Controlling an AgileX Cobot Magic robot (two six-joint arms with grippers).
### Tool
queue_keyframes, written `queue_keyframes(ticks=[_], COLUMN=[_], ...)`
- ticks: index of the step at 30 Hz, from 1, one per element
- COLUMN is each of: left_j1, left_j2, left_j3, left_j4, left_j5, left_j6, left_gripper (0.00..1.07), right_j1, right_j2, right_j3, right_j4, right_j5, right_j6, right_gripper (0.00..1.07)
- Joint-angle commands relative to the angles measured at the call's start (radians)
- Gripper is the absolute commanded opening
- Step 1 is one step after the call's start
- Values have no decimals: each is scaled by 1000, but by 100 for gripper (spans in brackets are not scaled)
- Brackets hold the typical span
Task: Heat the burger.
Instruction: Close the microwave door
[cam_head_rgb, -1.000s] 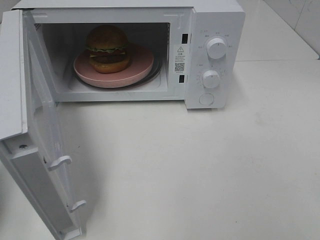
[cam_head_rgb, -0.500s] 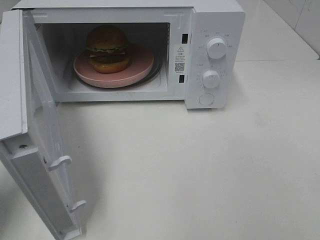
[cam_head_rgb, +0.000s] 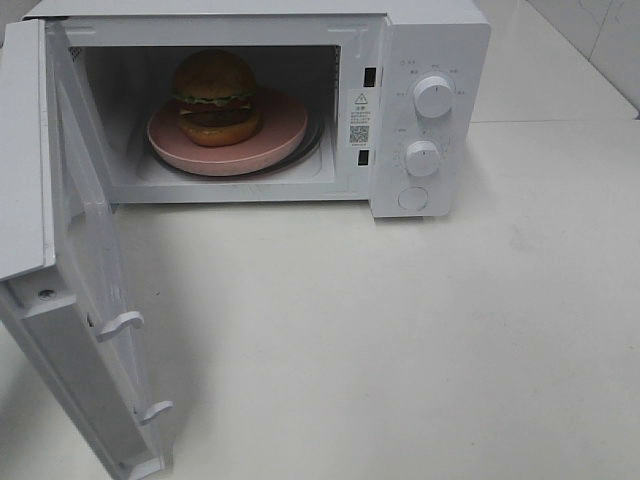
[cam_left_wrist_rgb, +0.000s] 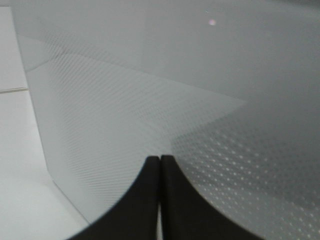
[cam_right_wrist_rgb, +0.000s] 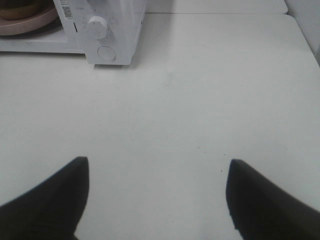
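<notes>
Nothing has shifted in the high view over the last second: the burger (cam_head_rgb: 215, 97) sits on the pink plate (cam_head_rgb: 285, 135) inside the microwave (cam_head_rgb: 430, 40), whose door (cam_head_rgb: 90, 250) hangs wide open. The left gripper (cam_left_wrist_rgb: 159, 161), fingers pressed together and empty, faces the door's dotted panel at close range; contact is unclear. The right gripper (cam_right_wrist_rgb: 157, 167) hovers over the table (cam_right_wrist_rgb: 200, 100), fingers spread, holding nothing. Loading looks done; shutting the door and setting the knobs (cam_head_rgb: 433, 96) remain.
</notes>
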Motion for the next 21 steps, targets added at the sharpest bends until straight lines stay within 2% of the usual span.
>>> queue_keyframes(ticks=[1, 2, 3, 4, 6, 7, 11, 12, 13, 15, 16, 21], left_j1=[-41, -96, -136, -136, -208, -208, -311, -311, -356, -377, -413, -476], left_j2=[12, 35, 52, 52, 85, 85, 136, 136, 160, 173, 197, 254], left_j3=[-20, -35, -42, -42, -62, -62, -134, -134, -169, -188, -222, -305], left_j4=[-2, -84, -153, -153, -236, -236, -280, -280, -321, -349, -409, -489], left_j5=[-10, -5, -7, -7, -14, -14, -12, -12, -2, 4, 10, 17], left_j6=[35, 74, 87, 87, 112, 112, 135, 135, 150, 159, 178, 198], left_gripper=[0, 0, 0, 0, 0, 0, 0, 0, 0, 0, 0, 0], right_j1=[-8, -8, -8, -8, -8, -8, -8, -8, -8, -8, -8, -8], right_j2=[-27, -27, -27, -27, -27, -27, -27, -27, -27, -27, -27, -27], right_j3=[1, 1, 1, 1, 1, 1, 1, 1, 1, 1, 1, 1], right_j4=[-2, -2, -2, -2, -2, -2, -2, -2, -2, -2, -2, -2], right_j5=[-8, -8, -8, -8, -8, -8, -8, -8, -8, -8, -8, -8], right_j6=[-12, -12, -12, -12, -12, -12, -12, -12, -12, -12, -12, -12], right_gripper=[74, 74, 74, 74, 74, 74, 74, 74, 74, 74, 74, 74])
